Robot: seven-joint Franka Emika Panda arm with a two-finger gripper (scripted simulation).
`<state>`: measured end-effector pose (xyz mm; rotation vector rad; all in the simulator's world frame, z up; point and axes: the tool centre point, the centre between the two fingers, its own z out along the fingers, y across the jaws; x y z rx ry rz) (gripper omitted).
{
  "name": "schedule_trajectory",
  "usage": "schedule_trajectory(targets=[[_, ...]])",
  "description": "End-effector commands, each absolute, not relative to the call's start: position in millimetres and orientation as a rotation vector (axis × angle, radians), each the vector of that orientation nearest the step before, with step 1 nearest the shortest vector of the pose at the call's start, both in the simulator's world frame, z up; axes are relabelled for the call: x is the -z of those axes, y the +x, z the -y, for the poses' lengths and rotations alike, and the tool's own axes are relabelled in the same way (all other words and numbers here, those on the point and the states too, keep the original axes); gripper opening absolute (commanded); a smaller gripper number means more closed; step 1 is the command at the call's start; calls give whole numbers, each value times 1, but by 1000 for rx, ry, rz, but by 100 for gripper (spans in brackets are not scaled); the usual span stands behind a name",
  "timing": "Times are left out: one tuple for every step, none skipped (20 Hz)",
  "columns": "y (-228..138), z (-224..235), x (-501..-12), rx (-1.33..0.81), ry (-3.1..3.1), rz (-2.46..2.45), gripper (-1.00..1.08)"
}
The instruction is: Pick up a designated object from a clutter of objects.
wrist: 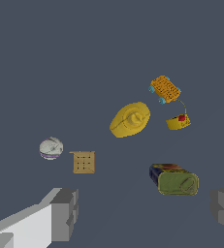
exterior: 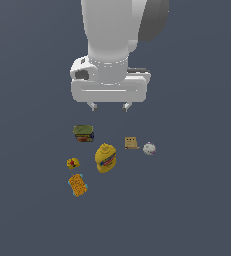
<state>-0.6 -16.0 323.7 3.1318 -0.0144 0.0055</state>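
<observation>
- gripper (exterior: 109, 106) hangs above the clutter with its fingers (wrist: 65, 213) spread apart, grasping nothing.
- yellow bottle (exterior: 105, 158) lies in the middle of the group.
- green can (exterior: 83, 133) stands upright, nearest the gripper.
- orange block (exterior: 77, 185), bumpy with light-blue edges, lies flat at the far end of the clutter from the gripper, just beyond the tiny yellow-red item (exterior: 73, 163) and apart from the bottle.
- tan box (exterior: 131, 143) sits beside the white ball (exterior: 149, 148), at the exterior view's right.
</observation>
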Motion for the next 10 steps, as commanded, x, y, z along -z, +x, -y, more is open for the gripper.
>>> schedule_trajectory(targets=[[-1,16,-324,-5,3132,14,100],[0,17,-324,-5,3132,14,100],[0,18,-324,-7,3130,13,100],[0,19,-323,-8,3128,12,100],[0,22,-323,-10,3125,11,100],[0,26,-323,-12,3121,8,100],[0,29,-323,-15,3117,5,100],[0,32,-323,-17,3114,3,100],[0,34,-323,-18,3111,0,100],[0,35,-323,-19,3110,-2,100]])
